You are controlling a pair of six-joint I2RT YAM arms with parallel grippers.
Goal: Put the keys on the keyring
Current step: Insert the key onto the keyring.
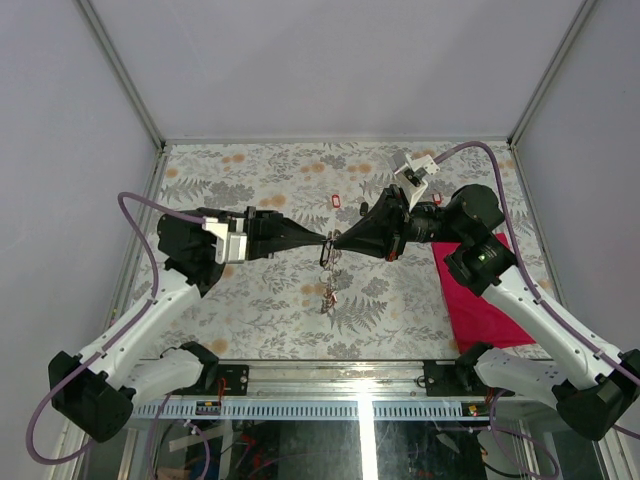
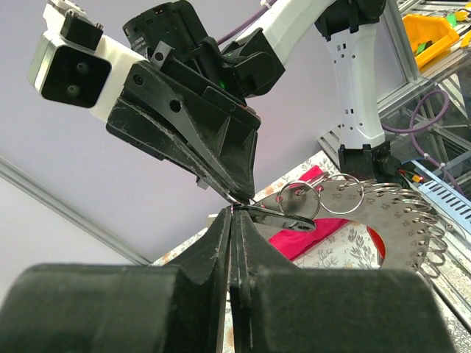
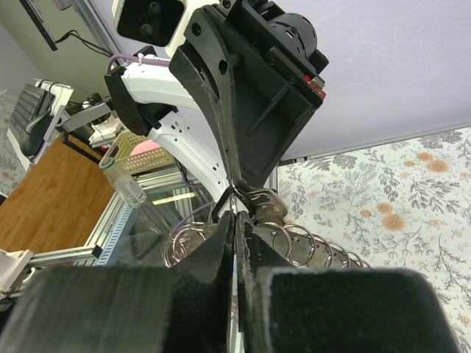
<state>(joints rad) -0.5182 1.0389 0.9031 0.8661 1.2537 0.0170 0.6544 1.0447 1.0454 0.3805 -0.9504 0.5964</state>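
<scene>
Your left gripper (image 2: 232,220) fills the bottom of its own wrist view, its black jaws pressed together with no gap showing. They pinch a dark piece at the top edge of the silver metal keyring (image 2: 397,213), a floppy ring built of many small linked loops. The right gripper (image 3: 237,215) meets it tip to tip, jaws likewise closed, and seems to nip the same stretch of ring. Which one carries the weight you cannot tell.

From above, the keyring hangs in the air between the two tips, over the middle of the flowered table (image 1: 250,180), its lower links trailing down towards the surface.

You look to be at the step of holding and opening the ring, with no key being threaded yet. One small red oblong plastic key tag (image 1: 336,200) lies on the table beyond the grippers, well apart from the ring. Next, one arm likely has to let go and fetch a tag while the other holds the ring steady.

A red cloth (image 1: 485,300) lies under the right arm. Mind the dangling links, which could swing or snag.
</scene>
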